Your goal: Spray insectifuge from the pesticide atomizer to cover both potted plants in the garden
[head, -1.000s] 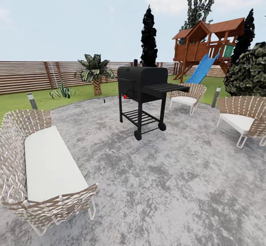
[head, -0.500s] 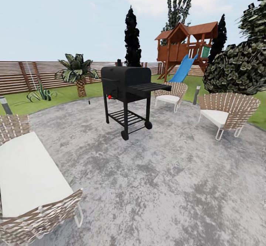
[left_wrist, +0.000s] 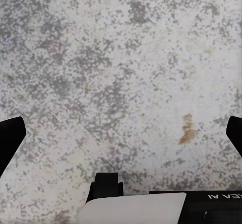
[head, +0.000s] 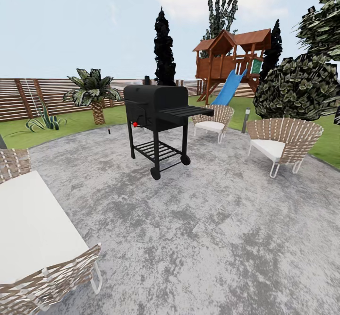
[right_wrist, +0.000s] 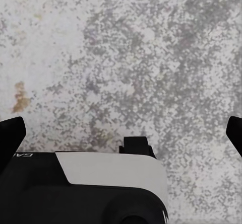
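Head camera looks level across grey patio [head: 198, 220] toward grill [head: 155, 108], fence [head: 28, 95]. Both wrist cameras face straight down, near same mottled patio [left_wrist: 121, 73] paving, black fingertips [right_wrist: 11, 133] at frame edges.

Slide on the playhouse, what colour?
Blue. The slide runs down from the brown wooden playhouse; clearest in the head view.
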Tool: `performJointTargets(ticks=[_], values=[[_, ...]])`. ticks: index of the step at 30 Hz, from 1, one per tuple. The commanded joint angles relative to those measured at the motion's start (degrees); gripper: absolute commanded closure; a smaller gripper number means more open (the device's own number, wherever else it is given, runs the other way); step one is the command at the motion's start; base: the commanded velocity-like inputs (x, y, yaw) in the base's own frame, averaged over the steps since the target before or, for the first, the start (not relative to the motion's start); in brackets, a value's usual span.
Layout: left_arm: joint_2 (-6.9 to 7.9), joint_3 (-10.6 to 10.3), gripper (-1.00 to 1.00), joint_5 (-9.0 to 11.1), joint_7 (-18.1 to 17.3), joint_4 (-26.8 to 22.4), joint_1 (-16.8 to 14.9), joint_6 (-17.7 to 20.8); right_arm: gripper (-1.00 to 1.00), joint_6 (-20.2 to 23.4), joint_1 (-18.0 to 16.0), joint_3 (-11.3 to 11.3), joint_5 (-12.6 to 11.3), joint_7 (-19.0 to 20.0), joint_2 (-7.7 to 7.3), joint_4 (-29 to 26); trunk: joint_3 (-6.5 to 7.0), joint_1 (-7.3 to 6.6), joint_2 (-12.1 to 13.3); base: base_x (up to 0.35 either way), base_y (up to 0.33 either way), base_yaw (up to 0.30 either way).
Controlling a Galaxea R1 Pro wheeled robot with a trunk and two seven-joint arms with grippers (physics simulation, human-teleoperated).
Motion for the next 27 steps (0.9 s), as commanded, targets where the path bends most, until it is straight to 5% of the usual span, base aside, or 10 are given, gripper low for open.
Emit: performJointTargets(ticks=[1, 13, 27], values=[[0.0, 0.04, -1.0, 0.02, -0.05, 0.0, -0.02, -0.06, -1.0, 0.03, -0.01, -0.07, -0.06, 0.01, 0.01, -0.03, -0.06, 0.0, -0.03, 0.0, 0.0, -0.002], [0.0, -0.02, -1.0, -0.09, 0.29, 0.0, -0.02, -0.06, -1.0, 0.13, -0.01, -0.02, -0.05, 0.02, 0.07, 0.02, -0.06, 0.0, -0.03, 0.024, -0.013, 0.0], [0.0, -0.29, -1.0, -0.39, 0.37, 0.0, -0.02, -0.06, -1.0, 0.19, -0.01, -0.02, -0.05, -0.08, 0.09, -0.01, -0.06, 0.0, -0.03, 0.172, -0.217, 0.0]])
